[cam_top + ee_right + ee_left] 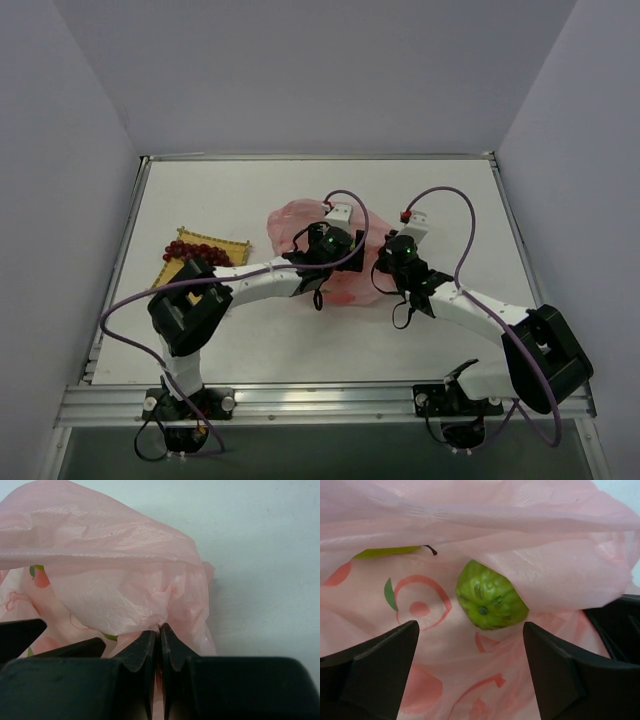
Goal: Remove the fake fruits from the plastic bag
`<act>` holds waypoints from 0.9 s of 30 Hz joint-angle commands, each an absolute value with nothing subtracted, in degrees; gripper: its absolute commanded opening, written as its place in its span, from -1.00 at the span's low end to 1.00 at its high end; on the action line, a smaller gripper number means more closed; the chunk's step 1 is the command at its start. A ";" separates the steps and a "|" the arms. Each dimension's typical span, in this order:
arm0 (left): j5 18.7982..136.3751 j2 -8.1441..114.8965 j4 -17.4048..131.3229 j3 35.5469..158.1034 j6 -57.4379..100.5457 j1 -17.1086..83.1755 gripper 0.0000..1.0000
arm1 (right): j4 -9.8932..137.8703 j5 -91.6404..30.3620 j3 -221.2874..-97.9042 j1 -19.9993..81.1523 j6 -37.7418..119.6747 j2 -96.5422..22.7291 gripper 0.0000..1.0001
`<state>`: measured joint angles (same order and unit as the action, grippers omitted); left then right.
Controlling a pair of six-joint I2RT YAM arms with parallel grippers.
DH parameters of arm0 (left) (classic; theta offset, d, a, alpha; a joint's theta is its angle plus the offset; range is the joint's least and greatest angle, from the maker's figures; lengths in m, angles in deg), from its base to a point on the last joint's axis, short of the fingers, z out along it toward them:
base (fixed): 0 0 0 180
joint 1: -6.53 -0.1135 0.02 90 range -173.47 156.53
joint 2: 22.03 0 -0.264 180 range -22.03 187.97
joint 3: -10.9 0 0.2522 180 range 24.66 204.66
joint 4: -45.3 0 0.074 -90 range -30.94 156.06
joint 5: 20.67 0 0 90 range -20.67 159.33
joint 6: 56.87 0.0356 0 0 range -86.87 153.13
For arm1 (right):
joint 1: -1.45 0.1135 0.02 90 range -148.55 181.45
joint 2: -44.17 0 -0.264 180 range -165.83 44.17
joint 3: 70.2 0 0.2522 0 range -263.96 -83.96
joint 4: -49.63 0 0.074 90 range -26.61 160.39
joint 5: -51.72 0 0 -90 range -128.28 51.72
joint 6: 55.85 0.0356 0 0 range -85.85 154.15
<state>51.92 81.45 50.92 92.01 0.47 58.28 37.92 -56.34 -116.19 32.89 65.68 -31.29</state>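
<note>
The pink plastic bag (300, 225) lies crumpled at the table's middle. My left gripper (470, 647) is open inside the bag's mouth, its fingers (375, 665) on either side of a printed patch of film. Just ahead of them lies a bumpy green fruit (490, 597), half under a fold. A yellow-green piece (385, 552) with a stem peeks out further back. My right gripper (160, 630) is shut on a bunched edge of the bag (115, 570), holding it up. A dark red grape bunch (195, 250) rests on the yellow mat (222, 245), outside the bag.
The mat lies left of the bag, near the left arm's elbow (190, 305). The two grippers (325, 250) (382, 268) work close together over the bag. Grey walls close in the table on three sides.
</note>
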 commanded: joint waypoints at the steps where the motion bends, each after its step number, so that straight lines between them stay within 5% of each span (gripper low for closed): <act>1: 56.31 83.25 44.13 95.67 3.16 57.07 0.70 | 37.64 -58.76 -116.22 32.30 66.58 -30.53 -0.95; 4: 59.82 86.24 41.15 96.90 4.48 55.84 0.93 | 37.29 -58.15 -116.39 32.21 66.50 -31.41 -0.97; 10: 69.04 90.03 35.51 98.39 5.54 53.64 0.88 | 36.24 -56.65 -116.39 31.33 66.41 -32.29 -0.98; 17: 66.71 95.83 34.72 102.00 5.53 52.50 0.96 | 33.69 -54.10 -116.31 30.72 66.50 -34.49 -1.00; 24: 65.46 95.40 32.88 100.95 7.03 51.97 0.18 | 33.95 -52.96 -115.60 29.14 65.97 -32.82 -1.00; 27: 66.34 90.66 31.73 96.83 6.85 52.32 0.01 | 34.56 -52.70 -115.43 28.35 65.62 -31.94 -1.00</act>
<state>66.56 97.06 35.49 98.70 6.13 52.84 35.51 -52.85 -115.86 29.18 65.77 -34.04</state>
